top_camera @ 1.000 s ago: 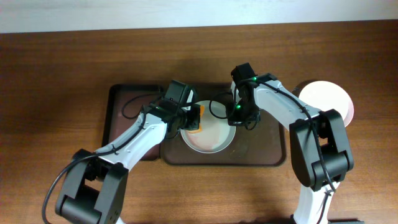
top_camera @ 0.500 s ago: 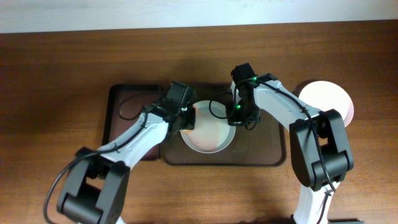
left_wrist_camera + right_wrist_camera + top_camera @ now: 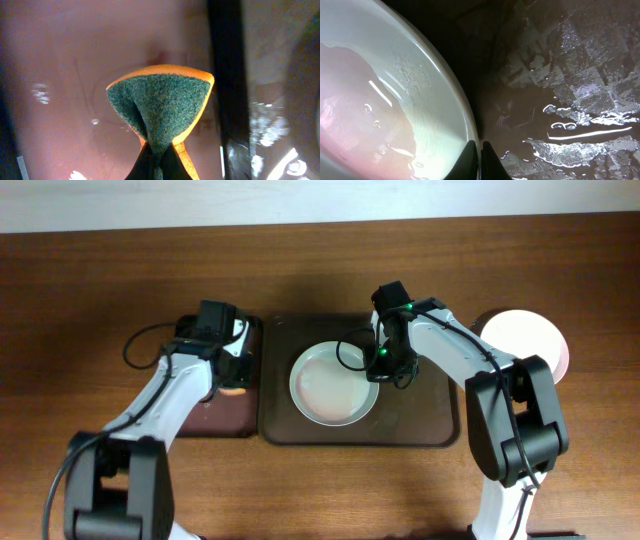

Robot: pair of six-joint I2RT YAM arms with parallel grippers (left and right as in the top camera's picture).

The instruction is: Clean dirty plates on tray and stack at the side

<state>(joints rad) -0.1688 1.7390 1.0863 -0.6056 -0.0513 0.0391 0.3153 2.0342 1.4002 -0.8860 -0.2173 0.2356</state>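
Swung away from the plate (image 3: 334,384), left jaws now hang over the side tray (image 3: 238,418) at 9 o'clock, clenching a sponge (image 3: 160,107). Right jaws pinch the plate's 3 o'clock rim on the tray (image 3: 430,418); a second plate (image 3: 525,340) sits on the counter (image 3: 100,280) at 2 o'clock.

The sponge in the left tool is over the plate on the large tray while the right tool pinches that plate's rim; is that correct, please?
Not quite: the sponge in the left tool is over the narrower tray, not the plate, as the overhead view shows. The right tool does pinch the plate's rim.
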